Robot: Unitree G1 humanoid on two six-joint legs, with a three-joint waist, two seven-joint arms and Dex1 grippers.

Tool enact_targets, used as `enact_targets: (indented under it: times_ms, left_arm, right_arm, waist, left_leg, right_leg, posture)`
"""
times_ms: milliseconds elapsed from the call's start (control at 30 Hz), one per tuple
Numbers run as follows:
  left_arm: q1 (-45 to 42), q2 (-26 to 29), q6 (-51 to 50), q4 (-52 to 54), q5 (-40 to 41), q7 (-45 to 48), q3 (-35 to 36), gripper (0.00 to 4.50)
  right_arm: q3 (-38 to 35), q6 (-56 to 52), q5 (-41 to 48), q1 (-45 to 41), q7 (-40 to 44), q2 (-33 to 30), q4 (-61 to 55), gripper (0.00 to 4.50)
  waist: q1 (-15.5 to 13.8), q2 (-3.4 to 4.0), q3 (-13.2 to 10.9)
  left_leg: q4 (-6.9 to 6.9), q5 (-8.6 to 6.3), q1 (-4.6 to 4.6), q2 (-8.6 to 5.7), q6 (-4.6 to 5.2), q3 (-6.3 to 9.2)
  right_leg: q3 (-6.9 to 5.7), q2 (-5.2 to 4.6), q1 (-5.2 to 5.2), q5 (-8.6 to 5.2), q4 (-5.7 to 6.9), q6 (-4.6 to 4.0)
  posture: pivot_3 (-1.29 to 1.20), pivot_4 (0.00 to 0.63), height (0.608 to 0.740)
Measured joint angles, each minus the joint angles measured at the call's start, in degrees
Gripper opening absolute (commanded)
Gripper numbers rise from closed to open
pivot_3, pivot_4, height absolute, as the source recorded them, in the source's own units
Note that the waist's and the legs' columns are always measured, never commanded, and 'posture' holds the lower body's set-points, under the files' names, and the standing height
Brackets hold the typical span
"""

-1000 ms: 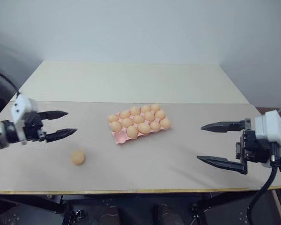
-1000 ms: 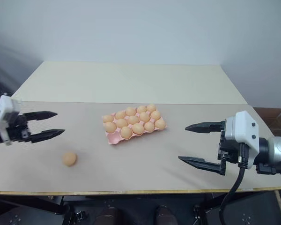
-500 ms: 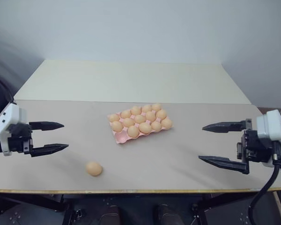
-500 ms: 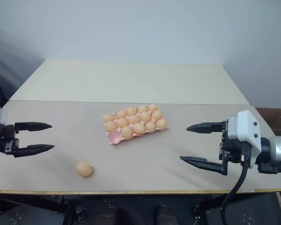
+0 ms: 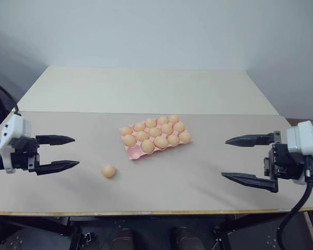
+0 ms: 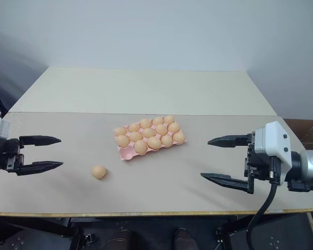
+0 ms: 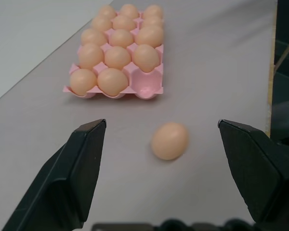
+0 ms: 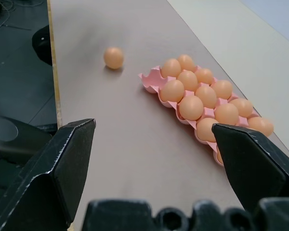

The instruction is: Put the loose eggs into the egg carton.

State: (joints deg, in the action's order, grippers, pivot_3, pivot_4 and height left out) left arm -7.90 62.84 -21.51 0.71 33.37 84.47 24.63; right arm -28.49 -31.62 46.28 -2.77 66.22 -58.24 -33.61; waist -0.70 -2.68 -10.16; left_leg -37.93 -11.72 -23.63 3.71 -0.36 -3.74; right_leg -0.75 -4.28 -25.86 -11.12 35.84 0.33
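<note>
One egg (image 5: 108, 171) loose beside the carton (image 5: 155, 136).
The carton's long axis runs diagonally, far end rightward; left gripper (image 5: 64, 152) and right gripper (image 5: 236, 159) gape, empty.

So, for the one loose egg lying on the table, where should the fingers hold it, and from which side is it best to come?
Grip the loose egg across its narrow middle, one finger on each rounded flank. It lies on its side on the bare table, apart from the egg carton, right in front of the open left gripper. Probably best to come from the left gripper's side, low and level, and close gently, because it can roll.
</note>
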Motion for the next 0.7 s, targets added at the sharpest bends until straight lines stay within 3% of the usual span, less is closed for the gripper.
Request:
enact_targets:
  times_ms: [400, 500, 700]
  left_arm:
    - [-0.6, -0.3, 0.1, 0.3, 0.4, 0.5, -2.7, 4.04]
    - [-1.2, -0.9, 1.6, 1.0, 0.0, 1.0, -5.2, 4.04]
    - [-6.8, -7.7, 4.5, 2.2, -2.7, 0.6, -15.5, 4.04]
  right_arm:
    - [0.0, 0.0, 0.0, 0.0, 0.1, 0.0, 0.1, 4.50]
    - [0.2, 0.0, 0.0, -0.2, 0.2, 0.0, 0.5, 4.50]
    - [1.9, 0.1, -0.1, -1.9, 0.8, 0.0, 1.4, 4.50]
  waist:
    - [0.0, 0.00, 0.0]
    - [0.0, 0.00, 0.0]
    - [-0.2, -0.01, 0.0]
  left_leg:
    - [0.00, 0.02, -0.14, 0.01, 0.02, -0.02]
    - [0.00, 0.02, -0.13, 0.00, 0.03, -0.03]
    - [-0.01, 0.03, -0.15, -0.04, 0.04, -0.03]
  right_leg:
    - [0.03, 0.04, -0.15, 0.01, 0.03, 0.00]
    - [0.04, 0.03, -0.14, 0.01, 0.05, 0.00]
    - [0.09, 0.08, -0.10, 0.03, 0.06, 0.01]
  posture:
    - [0.00, 0.150, 0.740]
    - [0.00, 0.150, 0.740]
    - [0.00, 0.150, 0.740]
